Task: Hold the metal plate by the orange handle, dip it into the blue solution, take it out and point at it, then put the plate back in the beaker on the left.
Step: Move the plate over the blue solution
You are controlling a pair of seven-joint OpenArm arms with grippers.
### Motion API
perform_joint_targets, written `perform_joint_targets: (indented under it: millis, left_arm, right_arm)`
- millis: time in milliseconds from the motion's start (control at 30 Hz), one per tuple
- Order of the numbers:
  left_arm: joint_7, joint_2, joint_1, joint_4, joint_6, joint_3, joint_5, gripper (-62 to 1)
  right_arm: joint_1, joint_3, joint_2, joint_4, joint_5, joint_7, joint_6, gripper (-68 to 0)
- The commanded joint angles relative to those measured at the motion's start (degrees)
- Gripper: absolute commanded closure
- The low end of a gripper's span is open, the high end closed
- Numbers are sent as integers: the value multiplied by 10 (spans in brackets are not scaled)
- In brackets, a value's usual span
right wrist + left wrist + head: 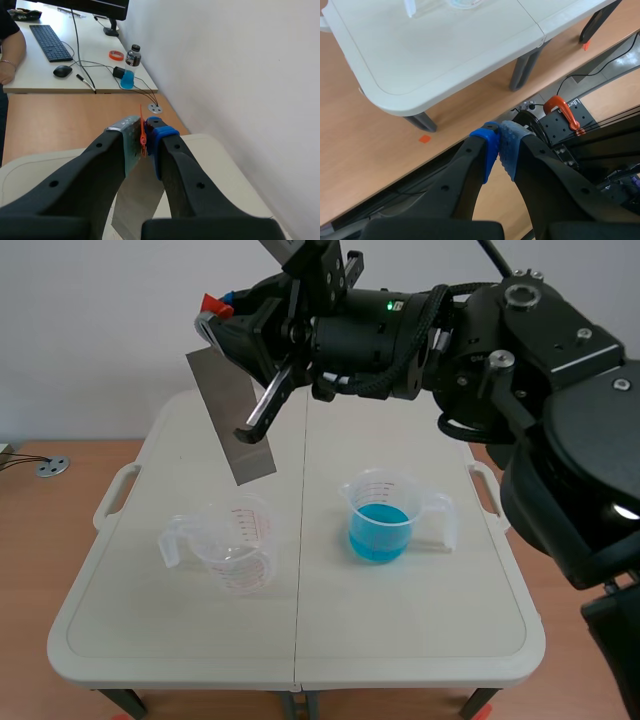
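Observation:
The grey metal plate (235, 415) hangs tilted in the air above the empty clear beaker (236, 542) on the table's left half. My right gripper (213, 318) reaches across from the right and is shut on the plate's orange handle (212, 306). In the right wrist view the orange handle (143, 134) sits pinched between the fingers of the right gripper (142, 136), and the plate (140, 195) hangs below them. The beaker of blue solution (380, 519) stands to the right of the middle. My left gripper (496, 146) is shut on nothing, off the table's near edge above the floor.
The white folding table (130, 620) has carry handles at both sides. A round metal socket (52, 467) lies at the far left. In the right wrist view a desk with a keyboard (47, 42), a bottle (130, 67) and a person's arm (10, 50) stands beyond.

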Motion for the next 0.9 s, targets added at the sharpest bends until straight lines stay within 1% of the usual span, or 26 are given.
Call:
perform_joint_targets:
  millis: [0,300,667,867]
  left_arm:
    - [-7,0,-2,10,-1,0,-4,-15]
    - [-7,0,-2,10,-1,0,-4,-15]
    - [-4,0,-31,10,-3,0,-4,-15]
    - [3,-2,-73,10,-10,0,-4,-15]
  right_arm:
    - [13,10,3,23,8,0,3,-13]
    - [11,63,3,67,9,-32,3,-13]
    - [-44,132,29,135,12,-42,3,-13]
    - [-72,179,29,156,13,-52,3,-13]
